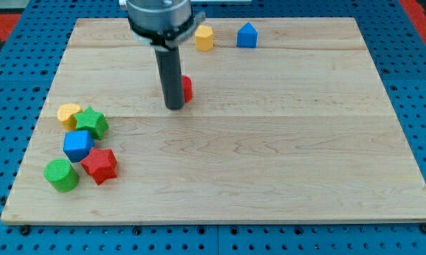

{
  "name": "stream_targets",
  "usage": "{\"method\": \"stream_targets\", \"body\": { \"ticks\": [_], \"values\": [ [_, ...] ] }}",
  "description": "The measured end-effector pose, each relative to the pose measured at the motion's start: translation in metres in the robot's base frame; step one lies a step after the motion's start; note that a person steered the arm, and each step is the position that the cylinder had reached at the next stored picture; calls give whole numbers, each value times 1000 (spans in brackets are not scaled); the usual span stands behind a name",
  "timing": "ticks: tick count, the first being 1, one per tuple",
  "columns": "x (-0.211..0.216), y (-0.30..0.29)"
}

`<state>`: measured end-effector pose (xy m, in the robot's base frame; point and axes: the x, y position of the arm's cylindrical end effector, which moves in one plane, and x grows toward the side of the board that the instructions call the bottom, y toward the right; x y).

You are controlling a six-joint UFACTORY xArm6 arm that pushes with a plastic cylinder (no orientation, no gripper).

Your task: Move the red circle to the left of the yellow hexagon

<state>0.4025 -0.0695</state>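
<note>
The red circle point(187, 88) lies on the wooden board point(269, 142) at upper middle, mostly hidden behind my rod. My tip point(174, 108) rests on the board, touching the red circle's left and lower side. The yellow hexagon point(204, 38) sits near the view's top edge, above and slightly right of the red circle, clearly apart from it.
A blue house-shaped block point(247, 35) sits right of the yellow hexagon. A cluster lies at the view's lower left: a yellow block point(68, 113), a green star point(92, 122), a blue cube point(78, 145), a red star point(100, 165) and a green cylinder point(61, 175).
</note>
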Motion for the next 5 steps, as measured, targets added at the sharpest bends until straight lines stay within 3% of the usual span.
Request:
{"method": "stream_targets", "body": {
  "ticks": [2, 3, 5],
  "values": [
    [-26, 41],
    [-75, -11],
    [-97, -52]
  ]
}}
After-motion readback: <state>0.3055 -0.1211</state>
